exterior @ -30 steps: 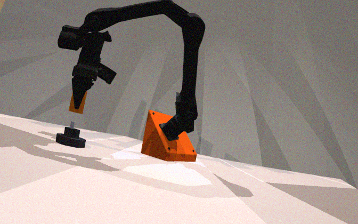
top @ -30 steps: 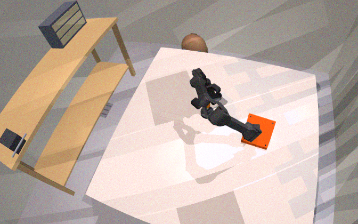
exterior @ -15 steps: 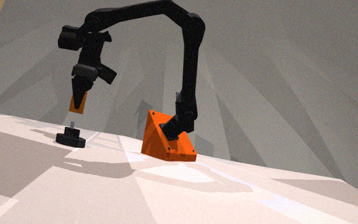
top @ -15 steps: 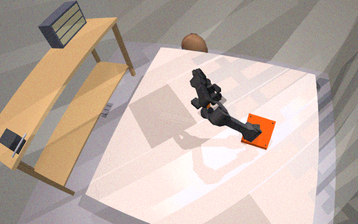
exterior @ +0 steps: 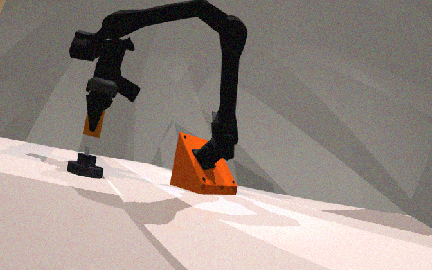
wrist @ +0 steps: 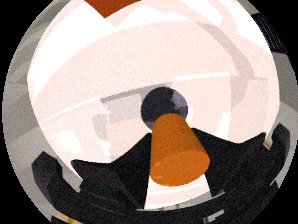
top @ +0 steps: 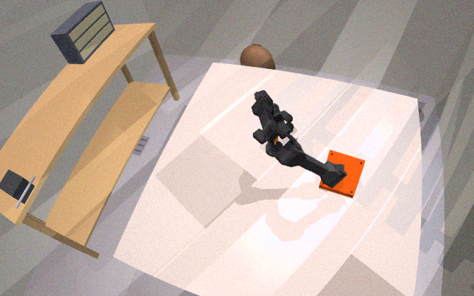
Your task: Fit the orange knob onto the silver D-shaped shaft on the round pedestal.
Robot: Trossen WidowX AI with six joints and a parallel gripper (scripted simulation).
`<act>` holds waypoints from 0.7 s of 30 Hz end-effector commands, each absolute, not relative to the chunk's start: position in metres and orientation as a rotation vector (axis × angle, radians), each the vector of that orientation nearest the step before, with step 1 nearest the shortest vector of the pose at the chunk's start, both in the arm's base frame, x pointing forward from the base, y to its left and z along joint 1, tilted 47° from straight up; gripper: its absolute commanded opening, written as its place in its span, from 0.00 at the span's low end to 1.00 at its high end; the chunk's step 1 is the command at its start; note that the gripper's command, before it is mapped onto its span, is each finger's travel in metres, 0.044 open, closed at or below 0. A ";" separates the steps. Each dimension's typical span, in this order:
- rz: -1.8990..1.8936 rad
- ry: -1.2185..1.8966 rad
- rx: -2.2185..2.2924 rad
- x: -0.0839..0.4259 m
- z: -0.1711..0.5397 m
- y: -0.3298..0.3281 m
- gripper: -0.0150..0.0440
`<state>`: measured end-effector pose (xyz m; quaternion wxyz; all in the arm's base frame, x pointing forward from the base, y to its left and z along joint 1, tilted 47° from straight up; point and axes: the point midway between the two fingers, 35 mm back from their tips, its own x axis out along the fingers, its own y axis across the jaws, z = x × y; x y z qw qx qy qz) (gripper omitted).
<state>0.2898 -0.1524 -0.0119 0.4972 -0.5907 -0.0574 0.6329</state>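
Observation:
My gripper (exterior: 92, 128) (wrist: 171, 134) is shut on the orange knob (exterior: 99, 127) (wrist: 178, 150) (top: 276, 139) and holds it in the air. The dark round pedestal (exterior: 85, 170) (wrist: 154, 106) stands on the table. Its thin silver shaft (exterior: 87, 150) points up in the exterior view, below the knob and slightly left of its middle, with a visible gap between them. In the wrist view the knob covers part of the pedestal and the shaft's flat side cannot be made out. The knob's hole is hidden underneath. In the top view the arm hides the pedestal.
The arm's orange wedge base (top: 353, 176) (exterior: 188, 167) stands on the white table (top: 247, 261), to the right of the pedestal in the exterior view. A wooden bench (top: 81, 91) with a drawer unit (top: 82, 33) stands off the table's left side. A brown round object (top: 257, 56) is beyond the far edge.

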 end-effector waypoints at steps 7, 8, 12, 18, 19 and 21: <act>1.553 -0.307 -1.596 0.290 -0.013 -0.152 0.25; 1.554 -0.324 -1.611 0.290 -0.013 -0.152 0.25; 1.559 -0.391 -1.673 0.290 -0.013 -0.152 0.25; 1.562 -0.494 -1.765 0.290 -0.014 -0.152 0.25; 1.562 -0.511 -1.780 0.290 -0.014 -0.151 0.25; 1.562 -0.546 -1.810 0.290 -0.014 -0.151 0.25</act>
